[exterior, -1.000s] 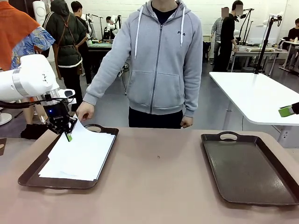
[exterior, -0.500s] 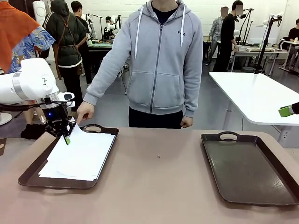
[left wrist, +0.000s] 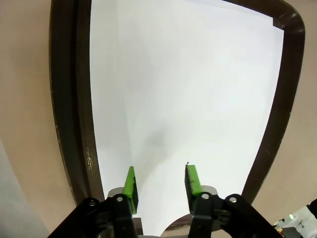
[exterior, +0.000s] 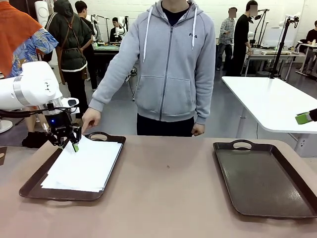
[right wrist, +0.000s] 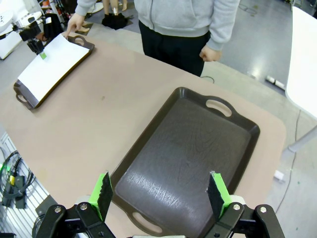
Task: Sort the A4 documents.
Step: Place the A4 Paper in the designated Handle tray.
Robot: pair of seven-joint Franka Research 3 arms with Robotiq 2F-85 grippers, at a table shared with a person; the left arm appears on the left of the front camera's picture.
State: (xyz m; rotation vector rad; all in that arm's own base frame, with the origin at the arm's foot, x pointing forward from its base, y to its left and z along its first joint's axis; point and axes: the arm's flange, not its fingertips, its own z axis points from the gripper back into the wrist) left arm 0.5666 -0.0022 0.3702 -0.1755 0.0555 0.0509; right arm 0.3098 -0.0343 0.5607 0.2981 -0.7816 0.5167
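A stack of white A4 documents (exterior: 84, 166) lies in the dark brown left tray (exterior: 29, 187). My left gripper (exterior: 73, 145) hangs at the stack's far left corner, right by the person's hand (exterior: 90, 119) at the tray handle. In the left wrist view its green fingers (left wrist: 131, 184) stand apart just above the paper (left wrist: 188, 89), with the top sheet's edge running between them and the tray rim (left wrist: 69, 99) to the side. My right gripper (right wrist: 161, 193) is open, high over the bare right tray (right wrist: 188, 148). One of its green pads (exterior: 303, 118) shows at the right edge.
The right tray (exterior: 267, 178) holds nothing. The person stands at the far edge in a grey hoodie, the other hand (right wrist: 210, 52) hanging by the table. Bare brown tabletop (exterior: 168, 188) lies between the trays. A white table (exterior: 272, 99) stands behind on the right.
The sheet corner that stood lifted a second ago now lies flatter on the stack. My left gripper has barely moved. The right arm has not moved.
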